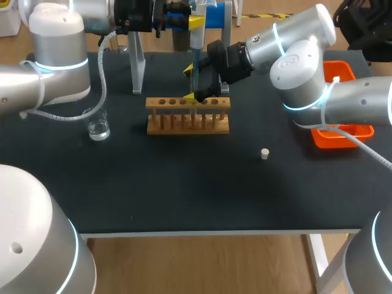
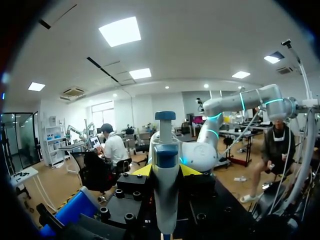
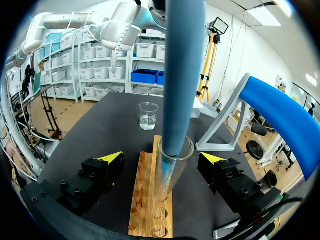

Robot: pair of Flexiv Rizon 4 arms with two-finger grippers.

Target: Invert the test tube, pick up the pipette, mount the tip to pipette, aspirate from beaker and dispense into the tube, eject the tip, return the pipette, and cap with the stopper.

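The clear glass beaker (image 1: 98, 125) near the bench's left edge held a shallow pool of clear liquid. The glass test tube (image 3: 172, 167) stood upright in the wooden rack (image 1: 188, 116) at mid-bench. Its mouth took the blue lower end of the pipette (image 2: 166, 200), and its contents could not be made out. The left gripper (image 2: 166, 171) clamped the white pipette body from both sides. The right gripper (image 3: 162, 157) flanked the tube, fingers spread wide and gripping nothing. A small pale stopper (image 1: 264, 154) lay right of the rack.
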